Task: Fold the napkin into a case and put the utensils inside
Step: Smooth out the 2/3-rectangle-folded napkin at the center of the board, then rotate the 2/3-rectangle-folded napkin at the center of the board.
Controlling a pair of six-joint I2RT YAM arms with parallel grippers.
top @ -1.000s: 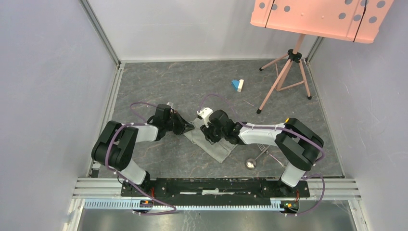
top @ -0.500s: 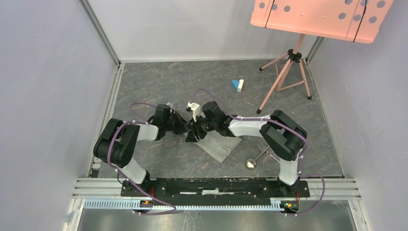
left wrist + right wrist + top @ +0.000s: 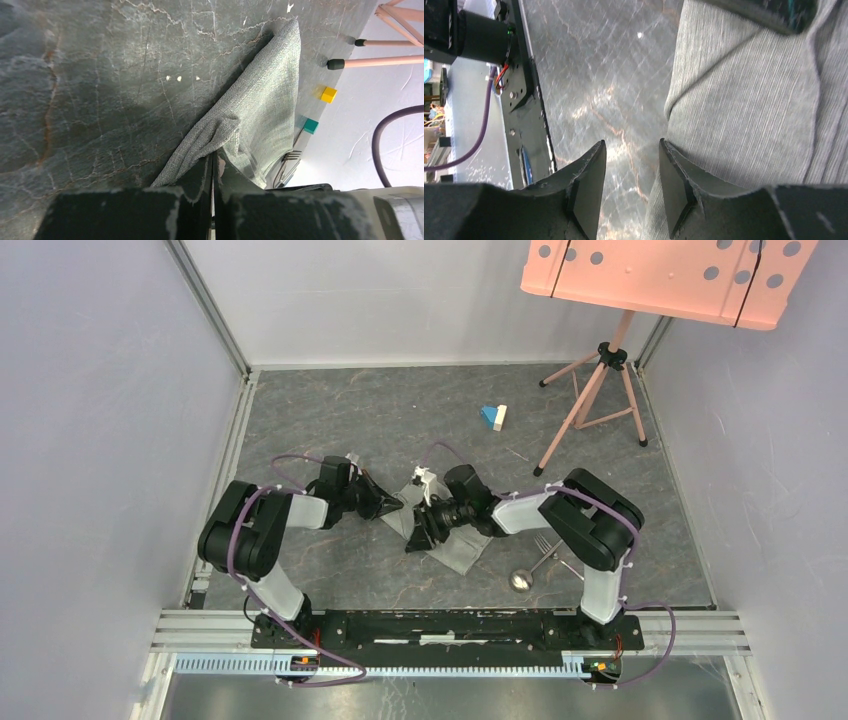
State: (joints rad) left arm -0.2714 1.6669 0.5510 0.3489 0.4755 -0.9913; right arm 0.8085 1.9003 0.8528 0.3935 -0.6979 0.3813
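One napkin (image 3: 460, 552), light grey, partly folded into a slanted band on the dark marbled tabletop (image 3: 330, 420), midway between the two arms. Far-left end raised a little and bunched into a ridge; the rest lying flat, running toward the near right.

Pinched at that bunched end by the left gripper (image 3: 397, 508), jaws clamped tight together with a fold of cloth caught between them, plain in the left wrist view.

Right gripper (image 3: 417, 538) down low at the napkin's near-left edge, jaws parted, nothing between them but bare stone. One of its fingers (image 3: 676, 187) over the border of the cloth, the other just beside it over the tabletop. Touching the cloth or hovering just above it: cannot tell. Two layers of cloth in the right wrist view, the upper ending in a curved fold line across the lower.

Fork (image 3: 545, 543) and spoon (image 3: 520, 580) close together on the table to the right of the napkin, near the right arm's base and apart from the cloth, with the spoon's bowl nearer the base bar (image 3: 450, 625).

Farther out, blue and white blocks (image 3: 494, 417) touching each other, well beyond the napkin toward the far wall. At the far right, a pink tripod (image 3: 612, 353) standing on the table, carrying a pink board (image 3: 660, 280) dotted with round holes.
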